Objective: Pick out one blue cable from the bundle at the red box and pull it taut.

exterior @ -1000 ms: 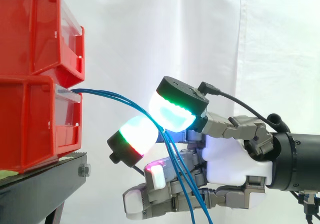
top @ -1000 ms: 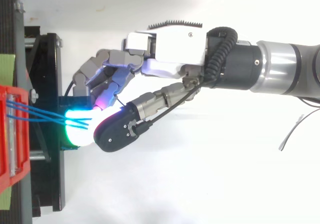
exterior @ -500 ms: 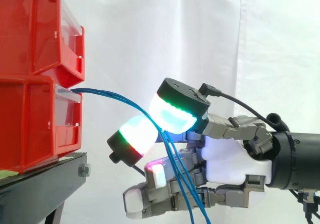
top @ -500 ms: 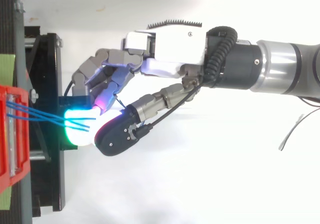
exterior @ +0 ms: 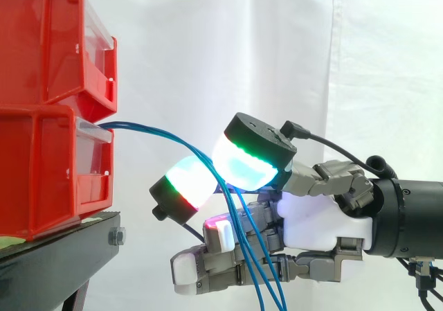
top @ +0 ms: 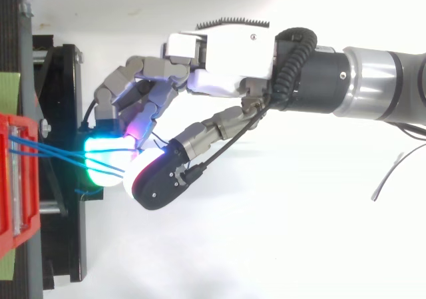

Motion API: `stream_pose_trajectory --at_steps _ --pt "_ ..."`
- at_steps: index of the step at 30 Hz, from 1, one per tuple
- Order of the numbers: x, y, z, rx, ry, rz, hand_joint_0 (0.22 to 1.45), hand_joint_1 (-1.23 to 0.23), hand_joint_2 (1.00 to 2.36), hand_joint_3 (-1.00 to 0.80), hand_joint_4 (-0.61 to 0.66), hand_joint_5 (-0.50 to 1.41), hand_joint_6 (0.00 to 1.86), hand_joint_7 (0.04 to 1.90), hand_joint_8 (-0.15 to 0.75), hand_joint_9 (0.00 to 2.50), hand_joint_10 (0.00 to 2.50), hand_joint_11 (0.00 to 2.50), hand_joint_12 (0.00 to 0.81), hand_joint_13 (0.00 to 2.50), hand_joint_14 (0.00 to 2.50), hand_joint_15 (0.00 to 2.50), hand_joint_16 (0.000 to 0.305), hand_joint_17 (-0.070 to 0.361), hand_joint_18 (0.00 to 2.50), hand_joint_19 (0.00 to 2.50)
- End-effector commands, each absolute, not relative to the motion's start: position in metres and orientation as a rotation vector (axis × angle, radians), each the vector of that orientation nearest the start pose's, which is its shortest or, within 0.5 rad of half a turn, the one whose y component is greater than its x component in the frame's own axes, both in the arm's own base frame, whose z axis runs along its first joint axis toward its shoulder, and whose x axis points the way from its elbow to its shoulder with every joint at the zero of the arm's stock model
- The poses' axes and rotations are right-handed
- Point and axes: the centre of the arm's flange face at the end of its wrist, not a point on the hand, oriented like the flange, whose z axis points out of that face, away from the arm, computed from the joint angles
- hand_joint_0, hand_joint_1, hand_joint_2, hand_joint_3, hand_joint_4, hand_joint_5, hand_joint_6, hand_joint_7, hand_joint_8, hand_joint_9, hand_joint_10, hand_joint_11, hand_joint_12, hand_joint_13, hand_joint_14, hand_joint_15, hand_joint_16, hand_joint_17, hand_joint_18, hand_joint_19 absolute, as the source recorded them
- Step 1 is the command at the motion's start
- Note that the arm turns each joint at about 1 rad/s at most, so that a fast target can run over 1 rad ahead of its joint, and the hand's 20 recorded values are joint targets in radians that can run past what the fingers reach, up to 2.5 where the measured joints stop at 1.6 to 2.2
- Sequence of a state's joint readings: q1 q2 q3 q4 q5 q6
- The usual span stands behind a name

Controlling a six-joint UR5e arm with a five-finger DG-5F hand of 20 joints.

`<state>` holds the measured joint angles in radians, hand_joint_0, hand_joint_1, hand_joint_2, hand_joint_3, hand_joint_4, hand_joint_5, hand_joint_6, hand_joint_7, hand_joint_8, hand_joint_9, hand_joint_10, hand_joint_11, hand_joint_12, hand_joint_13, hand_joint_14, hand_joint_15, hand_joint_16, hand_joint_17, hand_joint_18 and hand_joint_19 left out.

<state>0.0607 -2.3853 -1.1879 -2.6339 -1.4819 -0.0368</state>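
Hand (exterior: 315, 221) has two glowing pads (exterior: 190, 181) pinched on the blue cables (exterior: 142, 127), with the remaining fingers curled underneath. The cables run from the lower red bin (exterior: 41, 165) into the pinch, then hang slack below the fingers. It looks like several strands are caught; none is singled out or taut yet.

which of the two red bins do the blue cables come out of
The lower red bin: the blue cables leave its front; the upper red bin has none.

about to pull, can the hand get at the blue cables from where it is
Probably yes: the hand has its fingers pinched on the blue cables a little way out from the red box, with nothing between.
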Motion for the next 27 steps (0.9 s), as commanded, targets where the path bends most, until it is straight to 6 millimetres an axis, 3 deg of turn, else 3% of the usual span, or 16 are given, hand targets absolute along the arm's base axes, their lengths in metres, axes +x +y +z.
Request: stream_pose_trajectory --at_steps 1,9,17,23,27 --pt "0.7787 -0.0953 0.1980 1.146 1.153 1.200 0.64 -0.83 1.00 -0.50 -0.12 -0.14 0.95 0.86 0.202 1.07 0.03 0.78 0.137 0.77 0.02 0.56 0.005 0.012 0.24 0.45" --pt "0.7785 -0.0964 0.1978 1.147 1.154 1.199 0.56 -0.77 1.00 -0.50 -0.06 -0.14 0.94 0.81 0.202 1.08 0.03 0.78 0.145 0.77 0.02 0.56 0.007 0.016 0.25 0.46" --pt "0.7785 -0.0964 0.1978 1.147 1.154 1.199 0.56 -0.75 1.00 -0.50 -0.05 -0.13 0.93 0.81 0.206 1.09 0.03 0.79 0.147 0.77 0.02 0.56 0.007 0.017 0.24 0.46" --pt "0.7785 -0.0964 0.1978 1.147 1.154 1.199 0.54 -0.92 1.00 -0.50 -0.04 -0.13 0.93 0.85 0.211 1.08 0.03 0.78 0.156 0.78 0.02 0.56 0.009 0.020 0.27 0.44" --pt "0.7785 -0.0964 0.1978 1.147 1.154 1.199 0.51 -0.94 1.00 -0.50 -0.04 -0.14 0.93 0.85 0.211 1.08 0.02 0.78 0.164 0.79 0.02 0.56 0.010 0.023 0.28 0.43"
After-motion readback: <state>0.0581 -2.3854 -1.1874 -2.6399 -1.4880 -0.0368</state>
